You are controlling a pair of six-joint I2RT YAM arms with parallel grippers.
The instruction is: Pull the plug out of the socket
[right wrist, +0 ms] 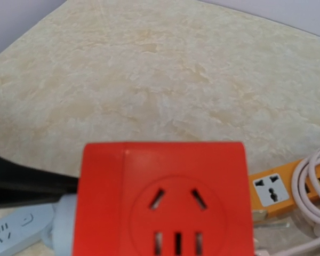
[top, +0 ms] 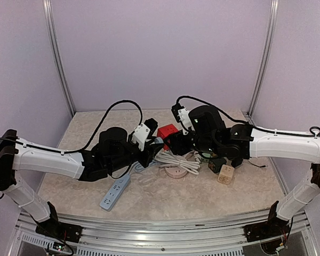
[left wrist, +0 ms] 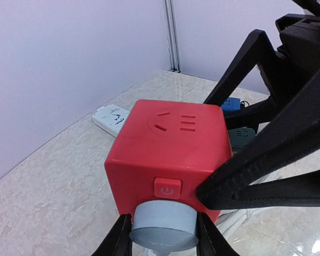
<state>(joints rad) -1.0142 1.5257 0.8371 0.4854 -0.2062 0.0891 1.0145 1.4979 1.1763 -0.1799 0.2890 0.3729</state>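
1. Table (top: 85, 133): marble-look top. L arm (top: 48, 157) comes in from left, R arm (top: 282, 145) from right, they meet at ctr.
2. Light-blue pwr strip (top: 116, 192): flat on table, near-left of ctr. White cable coil (top: 178, 160) lies just right of it, orange strip (right wrist: 277, 189) beside the coil.
3. R gripper (top: 177, 143): clamped on the cube, black fingers (left wrist: 266, 154) pressing its right side.
4. L gripper (left wrist: 164, 232): closed on the plug, one finger each side.
5. Red cube socket (left wrist: 168, 154): at ctr btwn both grippers, far side of the cable coil.
6. Beige cube (top: 225, 174): on table right of the coil, under R arm.
7. Grey plug (left wrist: 165, 216): round, seated on the cube face just below pwr button (left wrist: 167, 188), no gap visible.
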